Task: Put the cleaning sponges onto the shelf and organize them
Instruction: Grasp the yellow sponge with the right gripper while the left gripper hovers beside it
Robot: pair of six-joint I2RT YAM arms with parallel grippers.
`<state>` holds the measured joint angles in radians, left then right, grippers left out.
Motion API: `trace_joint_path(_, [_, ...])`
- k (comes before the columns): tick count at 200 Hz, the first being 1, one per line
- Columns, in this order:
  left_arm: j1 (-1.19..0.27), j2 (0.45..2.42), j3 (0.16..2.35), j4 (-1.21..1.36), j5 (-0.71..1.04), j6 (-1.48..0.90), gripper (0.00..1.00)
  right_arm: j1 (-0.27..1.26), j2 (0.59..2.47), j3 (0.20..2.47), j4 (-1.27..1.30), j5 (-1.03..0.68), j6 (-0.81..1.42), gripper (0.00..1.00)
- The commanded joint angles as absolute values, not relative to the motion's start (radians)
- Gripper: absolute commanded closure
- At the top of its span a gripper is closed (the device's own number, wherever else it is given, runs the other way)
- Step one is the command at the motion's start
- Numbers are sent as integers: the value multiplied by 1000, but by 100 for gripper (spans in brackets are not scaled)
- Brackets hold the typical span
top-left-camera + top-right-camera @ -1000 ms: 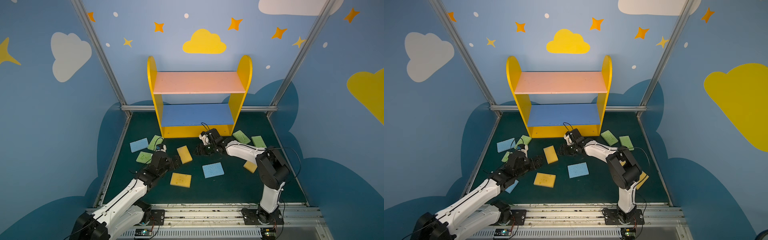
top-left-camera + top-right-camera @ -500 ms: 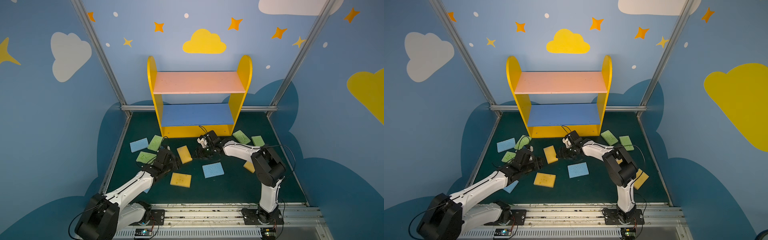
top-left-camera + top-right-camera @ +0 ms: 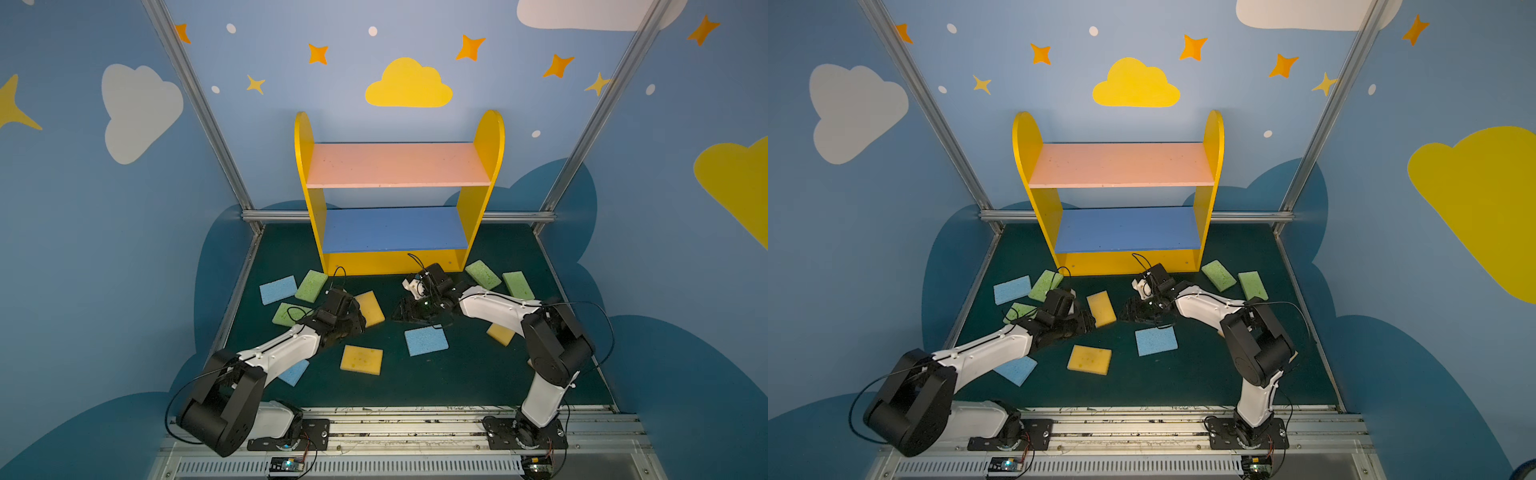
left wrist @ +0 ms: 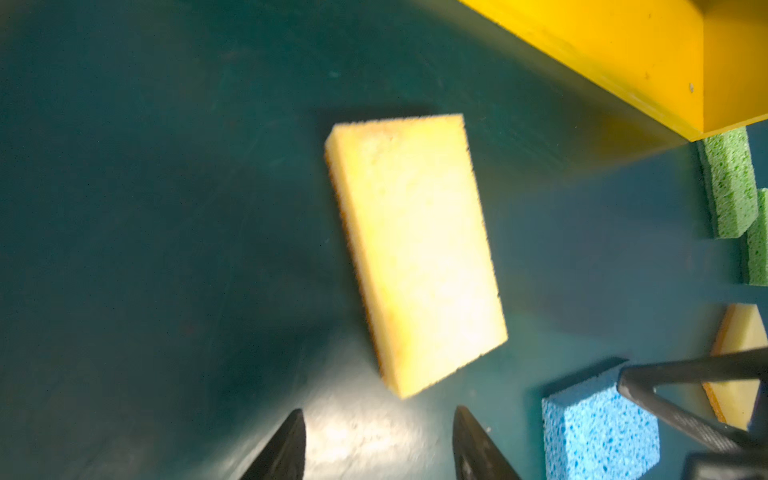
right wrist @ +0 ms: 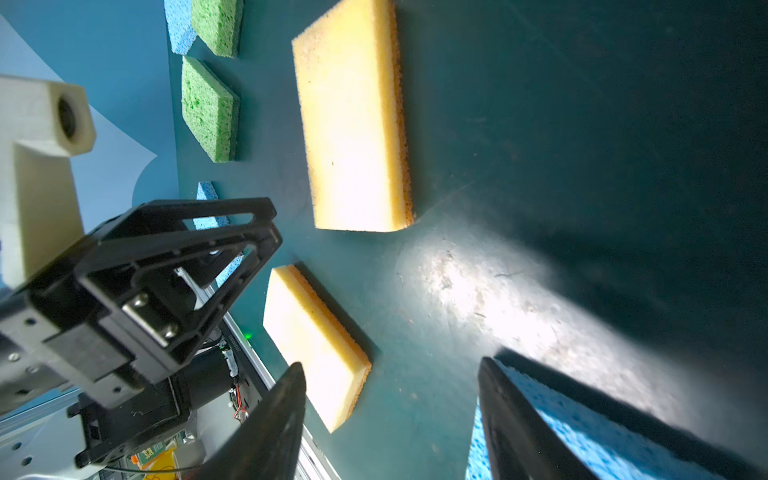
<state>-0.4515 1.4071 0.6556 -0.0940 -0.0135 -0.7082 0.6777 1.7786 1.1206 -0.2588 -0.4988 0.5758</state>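
I have the left gripper (image 4: 378, 411) low, jaws spread and empty, lined up behind the yellow sponge (image 4: 415, 253) for a pinch; right gripper (image 5: 390, 363) spread too, holding nothing.

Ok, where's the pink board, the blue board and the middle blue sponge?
pink board (image 3: 397, 164): in a top view, its middle.
blue board (image 3: 395, 228): in a top view, its middle.
middle blue sponge (image 3: 427, 340): in a top view, its middle.

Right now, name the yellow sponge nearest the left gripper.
The yellow sponge nearest the shelf, just ahead of the left gripper; the other yellows lie farther.
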Motion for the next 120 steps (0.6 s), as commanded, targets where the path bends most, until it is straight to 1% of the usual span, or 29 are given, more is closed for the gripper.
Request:
trace_joint_path(1, [-448, 1465, 705, -63, 0, -736, 46, 662, 1728, 1091, -268, -508, 561, 35])
trace_joint_path(36, [-452, 1570, 765, -75, 6, -746, 51, 641, 1696, 1055, -263, -503, 563, 35])
trace_joint_path(85, [-452, 1648, 775, -48, 11, -757, 56, 632, 1679, 1038, -258, -497, 566, 35])
trace_joint_path(109, [-451, 1668, 779, -40, 14, -759, 61, 632, 1677, 1045, -267, -495, 563, 35])
trace_joint_path(120, [-452, 1674, 778, -33, 15, -760, 65, 632, 1677, 1046, -268, -495, 563, 35])
